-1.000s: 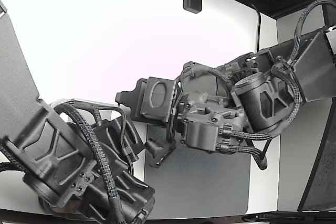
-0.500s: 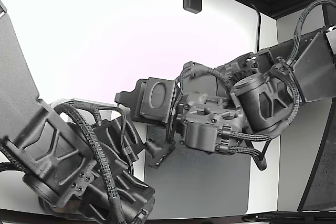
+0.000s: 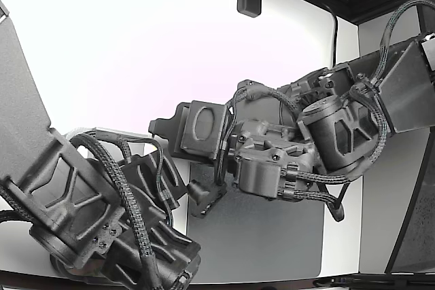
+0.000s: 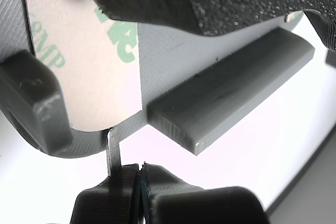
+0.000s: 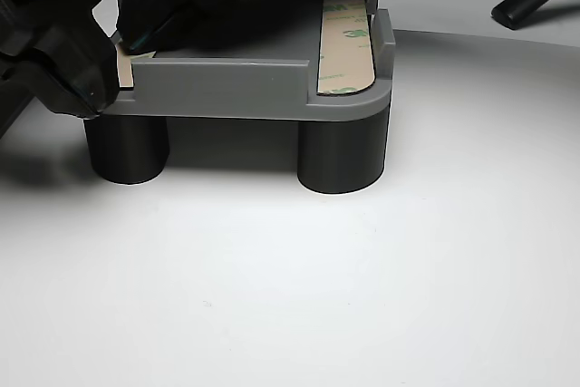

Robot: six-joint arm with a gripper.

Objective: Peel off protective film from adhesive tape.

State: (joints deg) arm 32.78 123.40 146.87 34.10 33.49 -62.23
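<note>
Beige protective film (image 4: 86, 72) lies on the grey fixture (image 4: 231, 95), its edge reached by a thin metal blade on one of the clenched gripper (image 4: 140, 182) fingers (image 4: 168, 179).

You're looking at a matt grey plastic fixture (image 5: 236, 88), its printed layers showing as fine ridges. The tan film (image 4: 89, 77) is looking papery and smooth. The white surface (image 5: 290, 296) is showing a soft sheen.

Arm w/ pincer (image 3: 207, 195) shifts slightly twd exterior view's left vs 1 s ago; otherwise negligible change.
</note>
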